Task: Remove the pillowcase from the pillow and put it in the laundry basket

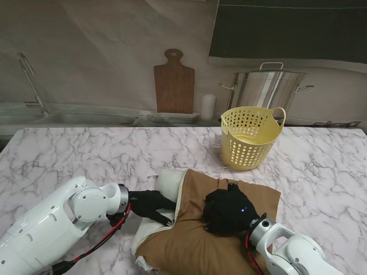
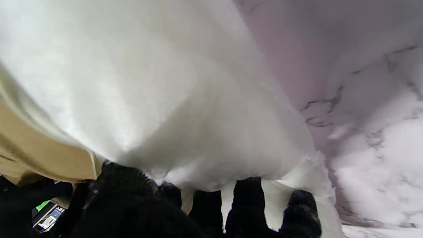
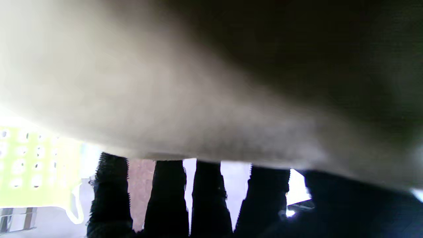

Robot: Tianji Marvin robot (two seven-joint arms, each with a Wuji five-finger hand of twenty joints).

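Yellow laundry basket (image 1: 250,137), upper right of centre, interior contents indiscernible. Left hand (image 1: 150,204) fingers press the white pillow (image 1: 167,184); right hand (image 1: 226,211) lies curled on the brown pillowcase (image 1: 195,240), grip undeterminable.

Soft, even room light over the marble table (image 1: 69,154), shadows faint; up close the white pillow (image 2: 158,99) glares, blown out; the brown pillowcase (image 3: 231,82) smears into dim, unfocused blur.

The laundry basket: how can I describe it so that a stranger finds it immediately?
On the marble table, look past the brown pillowcase, farther from me and to the right. The laundry basket stands there upright: pale yellow plastic, perforated walls, two handles, unlike the steel pot behind it.
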